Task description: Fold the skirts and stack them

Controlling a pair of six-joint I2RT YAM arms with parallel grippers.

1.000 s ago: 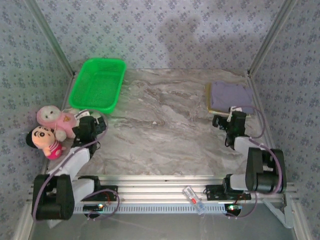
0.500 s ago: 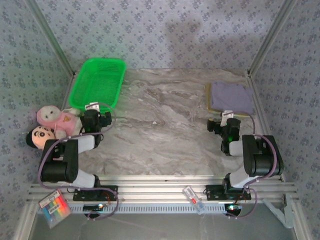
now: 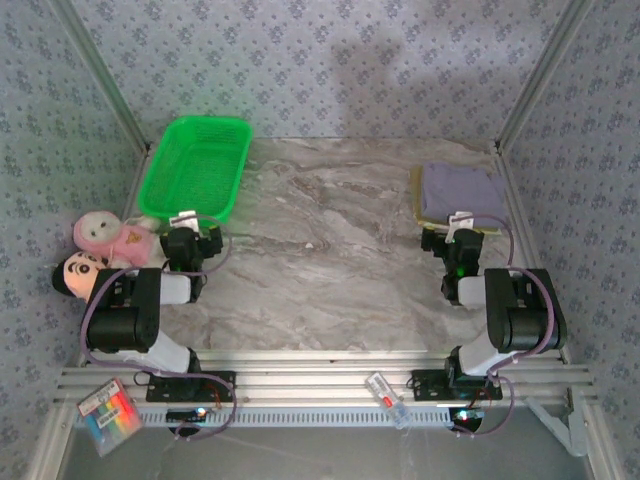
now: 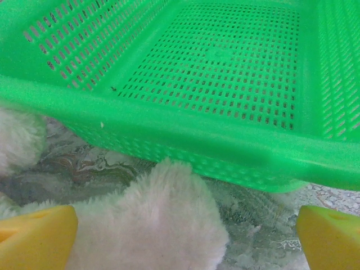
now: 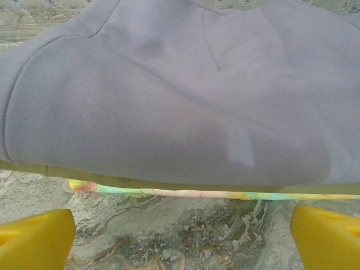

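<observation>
Skirts (image 3: 460, 193): stacked in one flat pile at the far right of the tabletop (image 3: 330, 260), close to the right wall frame.
Top layer: lavender skirt (image 5: 169, 101), folded and smooth, covering nearly the whole pile.
Layers under it: olive skirt (image 5: 169, 184) showing as a thin edge. Below that, a pastel print skirt (image 5: 197, 193) shows as a narrow strip lying on the tabletop. I cannot make out a fourth layer from the near side.
Right fingers (image 5: 36, 239): released, spread wide, grasping nothing. They sit low over the tabletop just on the near side of the pile, pointing at it, apart from the cloth.
Left fingers (image 4: 36, 239): released, spread wide, nothing clamped. They point at the near wall of the basket.
Basket (image 3: 200, 122): green plastic mesh, far left of the tabletop, well apart from the skirts.
Plush dolls (image 3: 105, 235): two at the left edge, beside the left arm. White fur (image 4: 157, 225) shows between the left fingers, just in front of the basket's near wall.
</observation>
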